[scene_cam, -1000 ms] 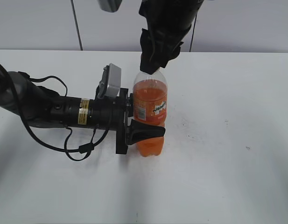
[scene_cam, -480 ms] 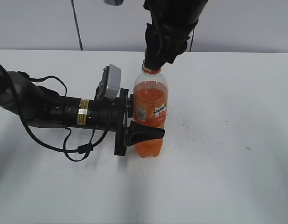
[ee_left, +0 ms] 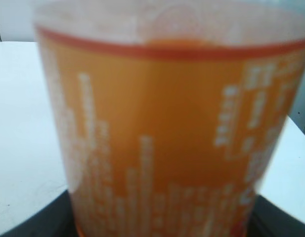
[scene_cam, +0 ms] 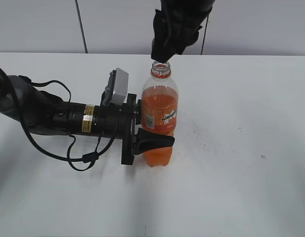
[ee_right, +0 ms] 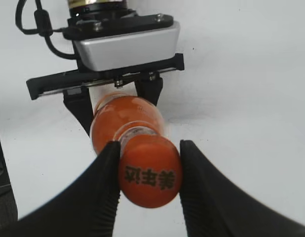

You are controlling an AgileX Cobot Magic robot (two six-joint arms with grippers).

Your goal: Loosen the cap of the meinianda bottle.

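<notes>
The meinianda bottle [scene_cam: 159,101] stands upright on the white table, with orange drink and an orange neck ring. Its mouth shows bare in the exterior view. My left gripper [scene_cam: 158,126] is shut around its labelled body; the label [ee_left: 162,138] fills the left wrist view. My right gripper [ee_right: 148,174] is shut on the orange cap [ee_right: 150,160], dark print on top, and holds it just above the bottle's neck [ee_right: 135,132]. In the exterior view the right gripper [scene_cam: 160,57] hangs right above the mouth, and the cap is hidden inside it.
The white table [scene_cam: 241,163] stretches all round the bottle. The left arm [scene_cam: 53,116] lies along the table at the left with a loose black cable [scene_cam: 83,158]. Its grey wrist camera box [ee_right: 125,44] sits to the left of the bottle. A pale wall stands behind.
My right gripper has risen with the cap. The bottle's neck, covered by the gripper a second ago, now shows bare. The left gripper and bottle have not moved.
</notes>
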